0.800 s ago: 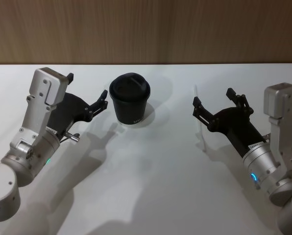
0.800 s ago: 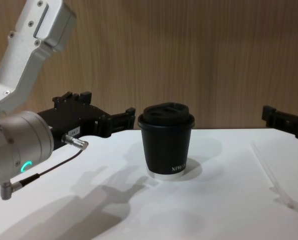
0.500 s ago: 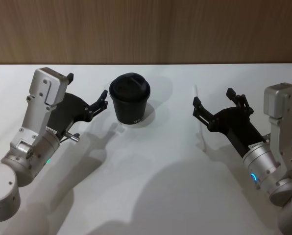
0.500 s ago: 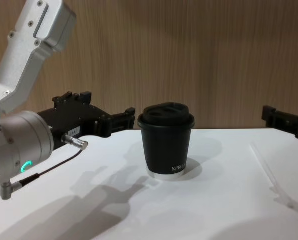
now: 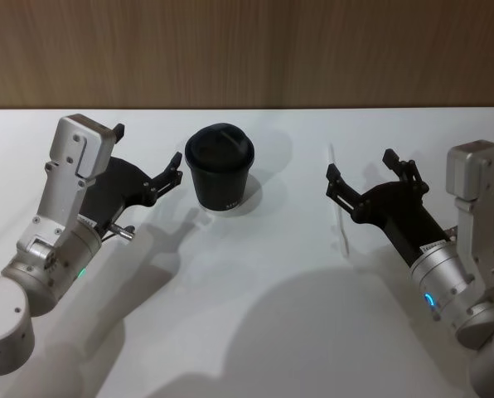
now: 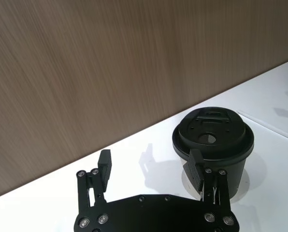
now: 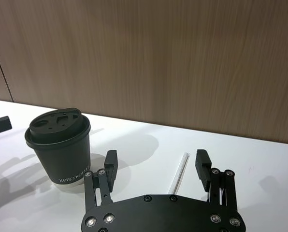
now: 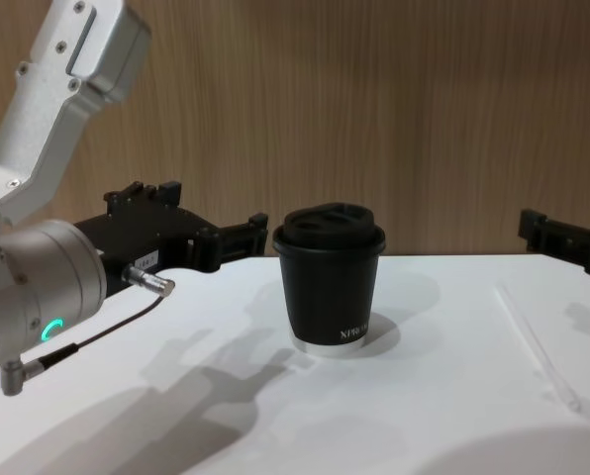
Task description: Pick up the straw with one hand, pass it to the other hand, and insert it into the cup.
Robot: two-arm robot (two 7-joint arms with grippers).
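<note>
Straw (image 5: 344, 236): lay flat on the white desk (image 5: 255, 315) at the right of the head frame, well apart from the cup, with its length running away from the robot. Nothing touched it, so the pickup was judged not yet begun.

Right hand (image 5: 359, 168): hung above the straw at the right centre of the head frame, clear of the desk, with its fingers spread wide and nothing in them. In the right wrist view the straw ran up the gap between the two fingers. This line-up suited closing across the thin shaft.

Left hand (image 5: 147, 153): stood at the upper left of the head frame, just beside the cup but not touching it, fully opened and empty. It was probably placed there as receiver, so that the hand-over and the insertion would need little travel.

Cup (image 5: 220, 170): stood upright at the upper centre of the head frame, between the two hands, with its domed lid on. The left wrist view showed a small round opening in the lid, the likely entry for the straw.

Step in hand: pre-grasp over the straw, with the whole task still ahead.

Next move: a straight descent and a gentle close.

Risk: a thin straw lying flat might roll or slip from the fingertips, or the fingertips might press into the desk.
</note>
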